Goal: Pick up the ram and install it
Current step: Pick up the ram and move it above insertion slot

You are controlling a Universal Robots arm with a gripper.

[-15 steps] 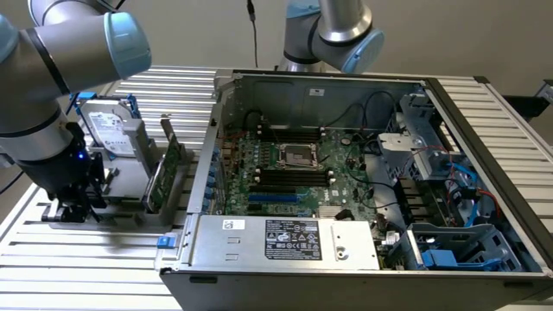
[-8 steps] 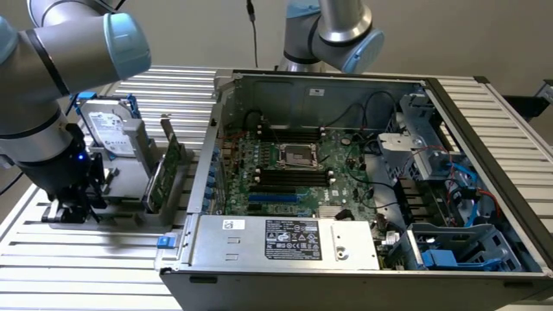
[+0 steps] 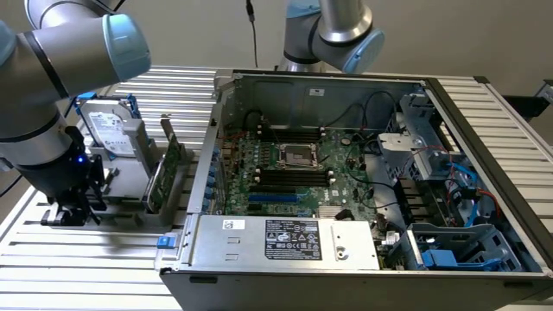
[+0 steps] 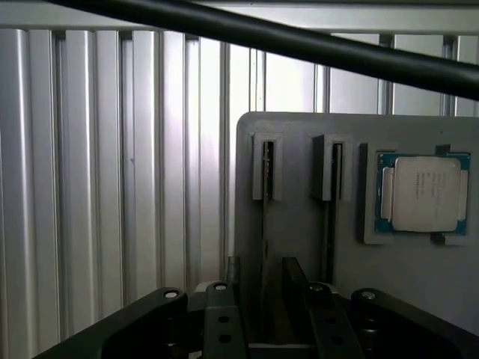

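Observation:
My gripper (image 4: 263, 299) is open and hangs low over a grey holder block (image 4: 299, 239). Its two black fingers (image 4: 229, 288) straddle one of the block's two long slots. A thin line (image 4: 263, 239) runs along that slot between the fingers; it looks like the ram seen on edge, but I cannot tell for sure. In the exterior view the gripper (image 3: 74, 210) is at the left end of the grey holder (image 3: 129, 217), outside the open computer case (image 3: 346, 175). The black memory slots (image 3: 292, 173) lie beside the processor socket on the motherboard.
A processor chip (image 4: 423, 191) rests in a recess of the holder. A silver-labelled hard drive (image 3: 112, 129) and a green expansion card (image 3: 164, 168) stand upright in the holder. A second arm (image 3: 333, 32) hangs behind the case. A black cable (image 4: 299, 41) crosses the wrist view.

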